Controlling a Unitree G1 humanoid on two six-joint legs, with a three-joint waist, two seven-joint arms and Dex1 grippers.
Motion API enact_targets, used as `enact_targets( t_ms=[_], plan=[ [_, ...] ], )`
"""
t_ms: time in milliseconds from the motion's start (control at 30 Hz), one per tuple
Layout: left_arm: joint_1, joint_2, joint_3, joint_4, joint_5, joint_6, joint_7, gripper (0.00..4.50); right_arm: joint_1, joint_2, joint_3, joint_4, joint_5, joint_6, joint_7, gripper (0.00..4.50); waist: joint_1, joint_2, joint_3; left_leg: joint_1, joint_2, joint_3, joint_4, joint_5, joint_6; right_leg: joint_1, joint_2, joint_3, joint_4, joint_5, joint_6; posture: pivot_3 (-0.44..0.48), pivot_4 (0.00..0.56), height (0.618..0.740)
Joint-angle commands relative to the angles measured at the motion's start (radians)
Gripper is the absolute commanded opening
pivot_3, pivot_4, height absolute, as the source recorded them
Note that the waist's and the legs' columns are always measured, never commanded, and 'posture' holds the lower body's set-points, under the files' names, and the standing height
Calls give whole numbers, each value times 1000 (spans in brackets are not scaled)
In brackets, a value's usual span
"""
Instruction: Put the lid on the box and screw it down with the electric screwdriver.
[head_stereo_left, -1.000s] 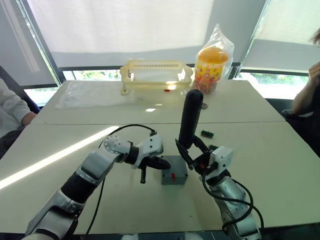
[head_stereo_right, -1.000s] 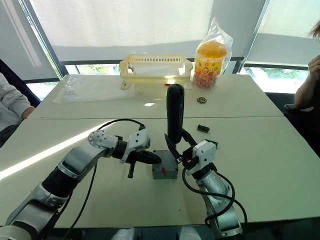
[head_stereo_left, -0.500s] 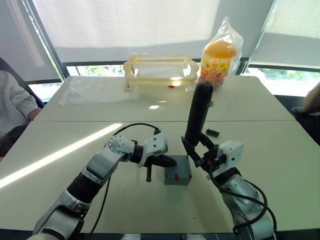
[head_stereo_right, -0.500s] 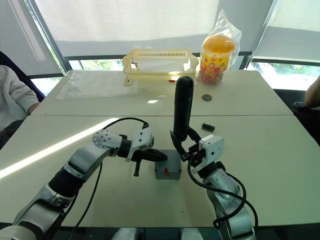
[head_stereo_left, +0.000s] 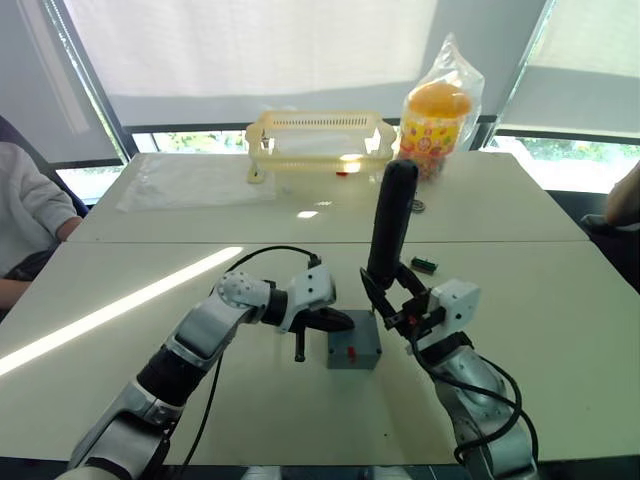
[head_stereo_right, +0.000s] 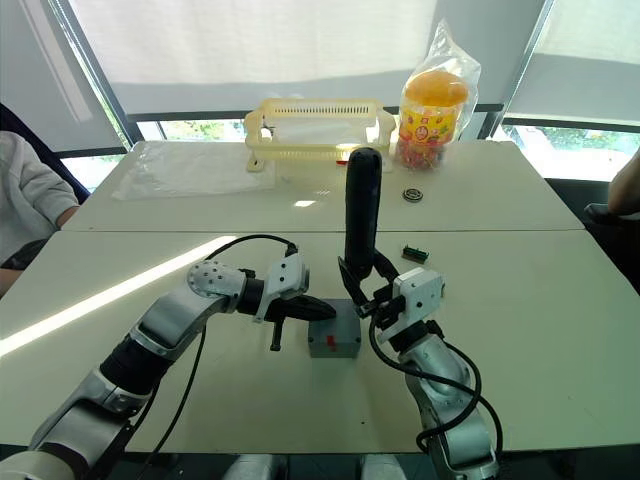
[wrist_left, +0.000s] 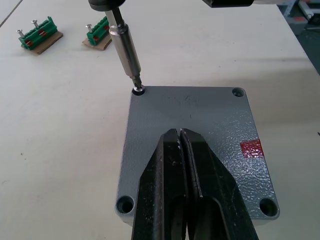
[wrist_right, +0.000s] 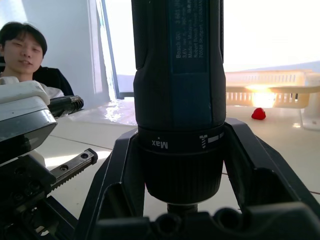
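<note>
The box (head_stereo_left: 354, 343) sat near the middle of the near half of the white table (head_stereo_left: 560, 300), with bare tabletop open on every side and the table's front edge well toward 6 o'clock of it. The closest clutter was two small green connector blocks (wrist_left: 40, 38) lying toward 1 o'clock of the box, near but apart from it. A yellow basket (head_stereo_left: 318, 143) and a bagged orange-lidded jar (head_stereo_left: 436, 115) stood far off toward 12 o'clock, and a person's sleeve (head_stereo_left: 30, 205) showed at the table's left edge.

Compared with half a second earlier, the screwdriver's top had tipped slightly toward the robot's left; the box and the left arm lay as before.

The lid (wrist_left: 192, 145) already lay flat on the box, blue-grey and speckled, with a red mark near one edge and holes in its corners. The left gripper (wrist_left: 186, 182) had its two black fingers pressed together with nothing between them, resting down on the lid's top from the 9 o'clock side. The right gripper (head_stereo_left: 392, 301) was clamped around the electric screwdriver (head_stereo_left: 390, 228), which stood nearly upright on the box, its metal bit (wrist_left: 126, 49) set into the screw at one lid corner.
</note>
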Motion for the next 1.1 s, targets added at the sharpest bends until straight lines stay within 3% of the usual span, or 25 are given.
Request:
enact_targets(
  t_ms=[33, 400, 833, 1100],
  plan=[
    [21, 19, -32, 6, 36, 26, 0, 0, -3, 1, -19, 46, -36, -42, -23, 1815, 0, 0, 0, 0, 0, 0, 0, 0, 0, 0, 0, 0, 0, 0, 0, 0, 150, 740],
    [25, 26, -31, 4, 34, 24, -4, 0, 49, 71, -29, 73, 49, 12, -54, 1815, 0, 0, 0, 1, 1, 0, 1, 0, 0, 0, 0, 0, 2, 0, 0, 0, 150, 740],
    [22, 25, -31, 5, 35, 28, -2, 0, 107, -6, 42, 154, -74, -85, -9, 1815, -1, -1, -1, 1, 1, 0, 1, 0, 0, 0, 0, 0, 2, 0, 0, 0, 150, 740],
    [24, 30, -29, 1, 35, 31, -3, 0, 113, -2, 35, 199, -59, -106, -12, 1815, -1, -6, -4, 3, 2, 0, 0, 0, 0, 2, 0, 0, 2, -1, 0, 0, 150, 740]
  ],
)
